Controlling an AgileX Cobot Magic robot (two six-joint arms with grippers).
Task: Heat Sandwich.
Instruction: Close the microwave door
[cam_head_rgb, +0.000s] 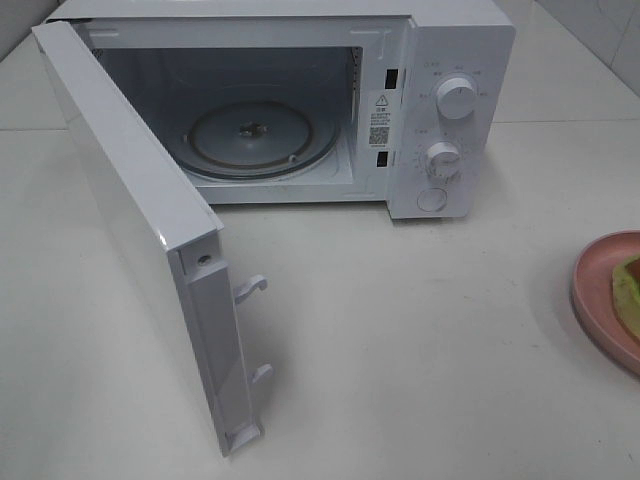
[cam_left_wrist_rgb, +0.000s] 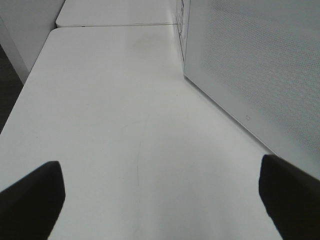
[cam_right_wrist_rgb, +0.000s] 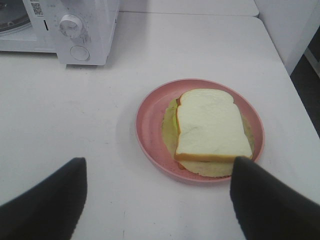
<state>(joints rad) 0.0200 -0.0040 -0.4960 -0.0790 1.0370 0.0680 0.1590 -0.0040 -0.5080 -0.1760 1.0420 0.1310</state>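
Observation:
The sandwich (cam_right_wrist_rgb: 212, 125), white bread over green and yellow filling, lies on a round pink plate (cam_right_wrist_rgb: 150, 125) on the white table. In the exterior high view only a part of the plate (cam_head_rgb: 597, 290) and a green bit of the sandwich (cam_head_rgb: 630, 292) show at the right edge. My right gripper (cam_right_wrist_rgb: 157, 205) is open just short of the plate, nothing between its fingers. The white microwave (cam_head_rgb: 450, 60) stands at the back with its door (cam_head_rgb: 120, 200) swung wide open and a glass turntable (cam_head_rgb: 255, 135) inside. My left gripper (cam_left_wrist_rgb: 160, 200) is open and empty over bare table beside the door's outer face (cam_left_wrist_rgb: 260, 65).
The open door reaches far forward on the left of the table, with two latch hooks (cam_head_rgb: 252, 288) on its edge. The microwave's knobs (cam_head_rgb: 457, 98) face front. The table edge (cam_right_wrist_rgb: 295, 95) drops off just beyond the plate. Neither arm shows in the exterior high view.

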